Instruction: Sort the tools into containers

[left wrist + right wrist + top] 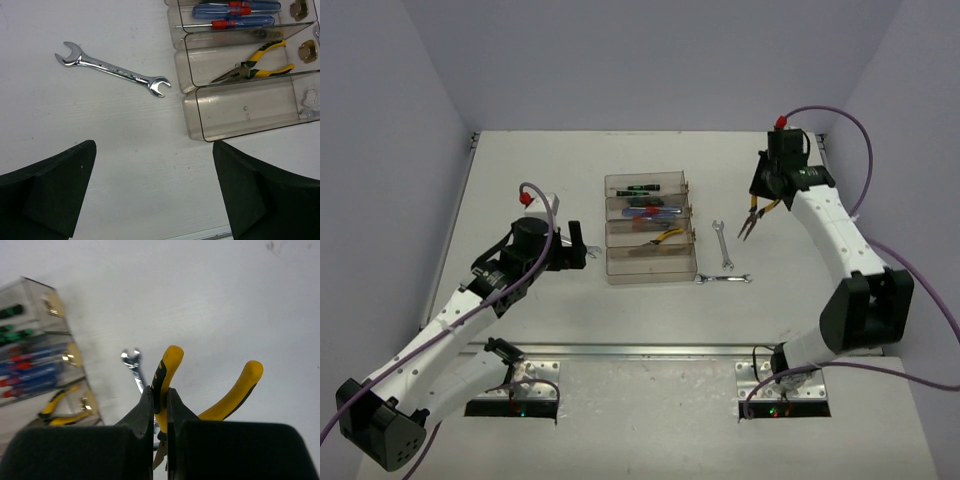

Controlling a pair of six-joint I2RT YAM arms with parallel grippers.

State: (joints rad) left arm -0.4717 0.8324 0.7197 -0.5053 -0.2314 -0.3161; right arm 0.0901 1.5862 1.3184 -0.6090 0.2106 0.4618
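Observation:
The four clear containers (650, 231) stand joined in a row at mid-table. The far one holds black screwdrivers with green marks (641, 188), the second blue-and-red screwdrivers (235, 15), the third yellow-handled pliers (252, 67), and the nearest container (245, 107) has no tool in it. To their right, my right gripper (160, 392) is shut on one handle of a second pair of yellow-and-black pliers (235, 392), whose nose points down (752, 222). My left gripper (154, 145) is open over bare table left of the containers, and a silver wrench (112, 70) lies just beyond it.
Two more silver wrenches lie on the table right of the containers. One wrench (722, 243) runs lengthwise, the other wrench (723, 279) lies crosswise near the front. White walls close off the back and both sides. The arm bases sit at the near edge.

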